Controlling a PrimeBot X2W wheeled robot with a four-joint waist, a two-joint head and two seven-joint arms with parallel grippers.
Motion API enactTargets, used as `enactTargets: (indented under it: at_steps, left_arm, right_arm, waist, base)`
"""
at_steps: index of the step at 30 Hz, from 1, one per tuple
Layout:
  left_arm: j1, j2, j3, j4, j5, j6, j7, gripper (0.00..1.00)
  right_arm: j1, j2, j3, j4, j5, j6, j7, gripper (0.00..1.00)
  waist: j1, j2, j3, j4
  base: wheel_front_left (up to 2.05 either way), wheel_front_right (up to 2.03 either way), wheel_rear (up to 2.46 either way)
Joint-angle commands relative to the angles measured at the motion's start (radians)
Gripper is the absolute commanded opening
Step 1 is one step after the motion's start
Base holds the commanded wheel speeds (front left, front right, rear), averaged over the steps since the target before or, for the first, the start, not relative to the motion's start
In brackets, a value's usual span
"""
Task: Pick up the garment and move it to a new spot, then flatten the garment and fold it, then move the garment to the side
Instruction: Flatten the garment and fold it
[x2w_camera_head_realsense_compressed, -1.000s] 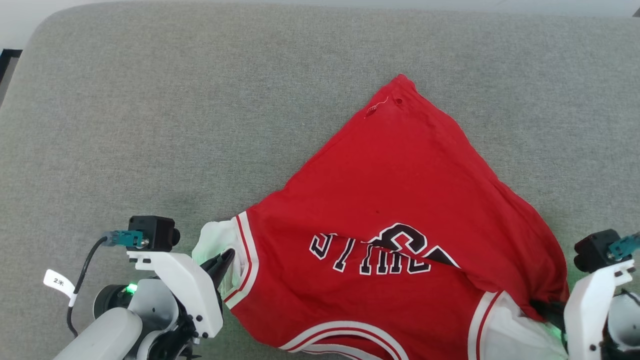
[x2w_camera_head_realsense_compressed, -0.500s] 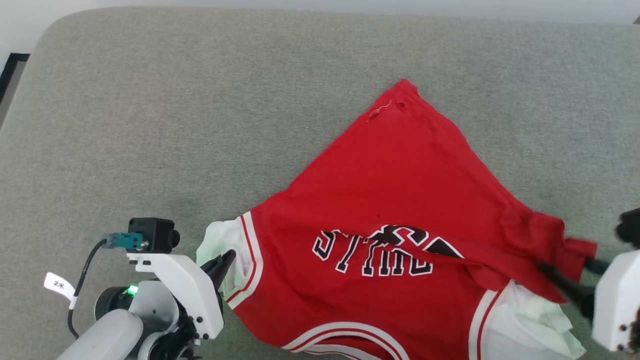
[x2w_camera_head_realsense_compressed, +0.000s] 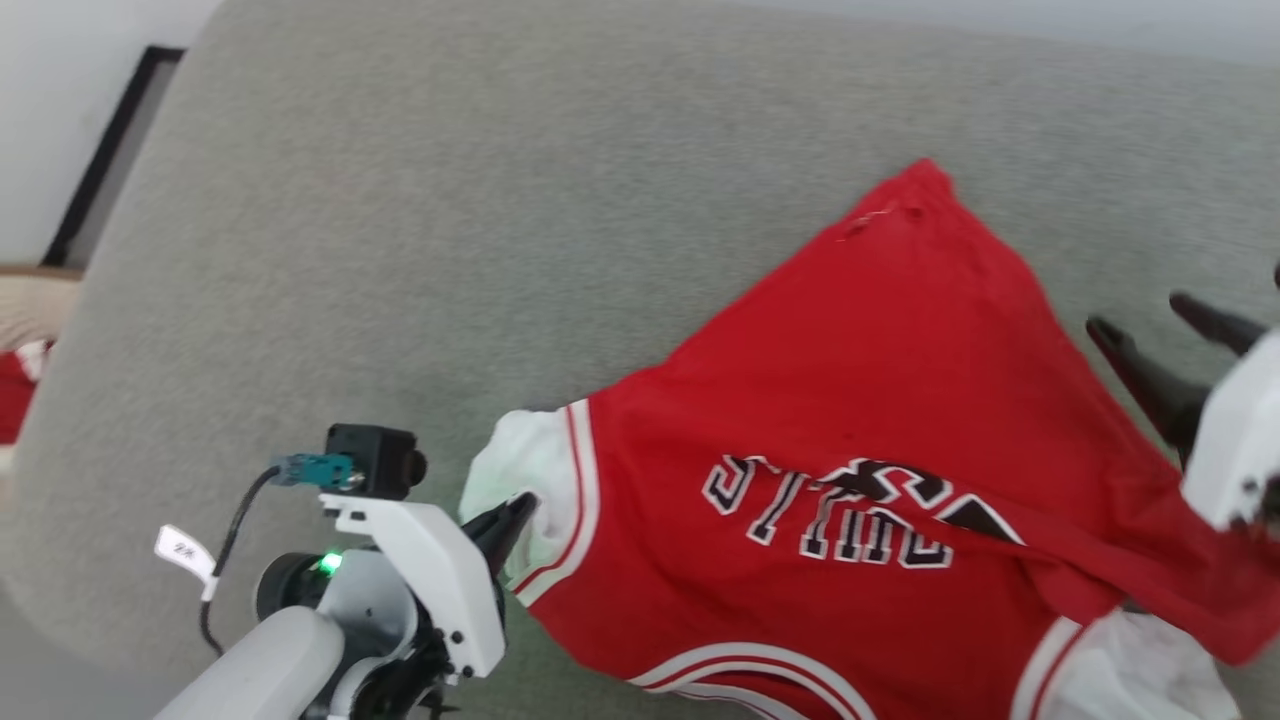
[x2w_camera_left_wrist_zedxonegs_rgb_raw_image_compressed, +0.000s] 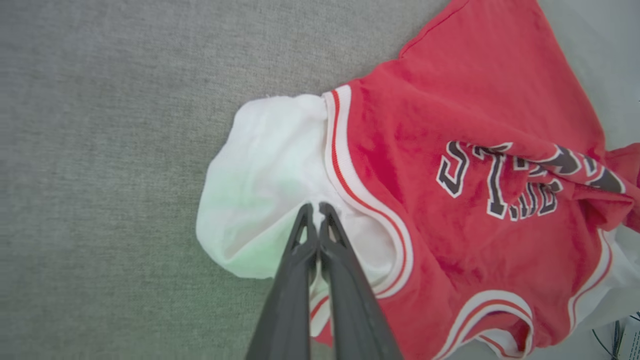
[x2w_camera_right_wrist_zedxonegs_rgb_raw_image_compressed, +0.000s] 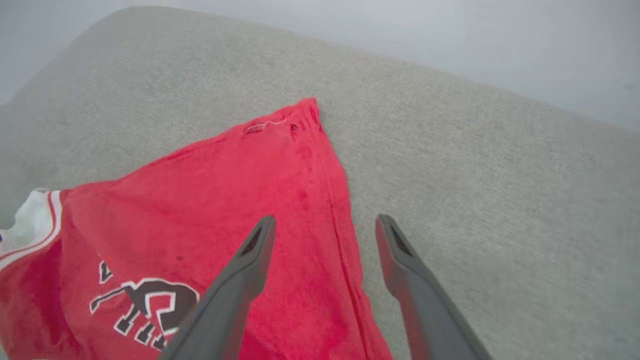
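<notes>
Soft even light falling across the grey woven cushion surface (x2w_camera_head_realsense_compressed: 400, 250), head view smearing with motion blur, small green lamp (x2w_camera_head_realsense_compressed: 326, 563) tinting the white sleeve (x2w_camera_left_wrist_zedxonegs_rgb_raw_image_compressed: 260, 165) of the red lettered jersey garment (x2w_camera_left_wrist_zedxonegs_rgb_raw_image_compressed: 425, 125), right wrist view softening toward its top.

Head view smeared. I cannot read the end of the lettering (x2w_camera_head_realsense_compressed: 840, 510) on the garment (x2w_camera_head_realsense_compressed: 850, 400): a fold buries it, back of the right gripper (x2w_camera_head_realsense_compressed: 1137, 312) jaws. Collar trim and far sleeve run off frame. Closed fingers (x2w_camera_left_wrist_zedxonegs_rgb_raw_image_compressed: 295, 290) of the left gripper (x2w_camera_left_wrist_zedxonegs_rgb_raw_image_compressed: 315, 205) cover some sleeve trim.
</notes>
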Motion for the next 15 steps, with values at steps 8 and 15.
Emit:
enactTargets:
  at_steps: [8, 15]
  left_arm:
    - [-0.082, -0.076, -0.050, 0.035, 0.034, -0.048, 0.008, 0.00]
    - [-0.131, -0.138, -0.087, 0.090, 0.048, -0.094, 0.007, 0.00]
  right_arm:
    - [-0.302, -0.062, 0.134, 0.308, -0.004, 0.000, -0.049, 1.00]
    - [-0.482, -0.123, 0.262, 0.605, 0.012, 0.000, -0.032, 1.00]
  waist:
    - [0.0000, 0.0000, 0.058, 0.143]
    - [0.0000, 0.0000, 0.087, 0.228]
  base:
    - [0.00, 0.00, 0.00]
    - [0.00, 0.00, 0.00]
